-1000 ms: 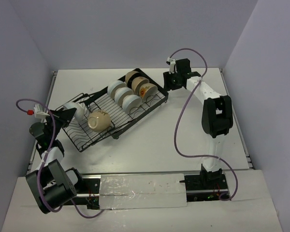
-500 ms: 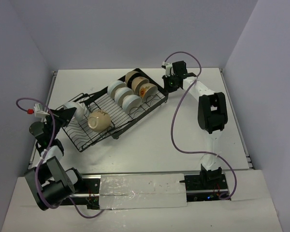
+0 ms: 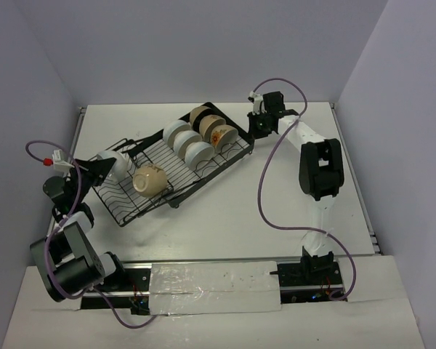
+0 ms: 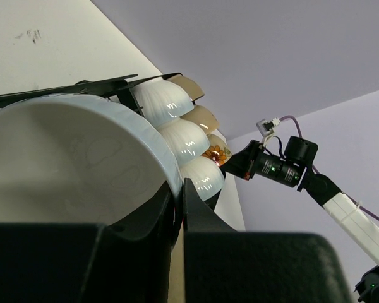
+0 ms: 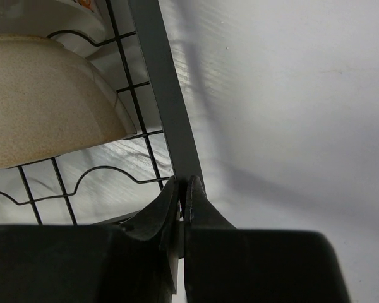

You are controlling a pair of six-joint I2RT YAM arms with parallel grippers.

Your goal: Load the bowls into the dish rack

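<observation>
The black wire dish rack (image 3: 176, 195) lies slanted across the table's middle. Several bowls stand in its right section, among them an orange-patterned one (image 3: 223, 135). A cream bowl (image 3: 149, 179) lies on its side in the left section. At the rack's left end my left gripper (image 3: 104, 167) is shut on the rim of a white bowl (image 3: 115, 163); the left wrist view shows its jaws (image 4: 179, 192) pinching that rim (image 4: 69, 164). My right gripper (image 3: 257, 131) is at the far right corner, shut (image 5: 184, 189) on the rack's grey rim bar (image 5: 158, 76), beside a speckled cream bowl (image 5: 44, 107).
Purple cables loop from both arms, the right one (image 3: 265, 196) hanging over the table right of the rack. White walls enclose the table on the left, back and right. The taped base strip (image 3: 211, 287) runs along the near edge.
My right gripper has moved a little nearer the rack's corner and closed on its rim bar. The left gripper still holds the white bowl, almost in the same place.
</observation>
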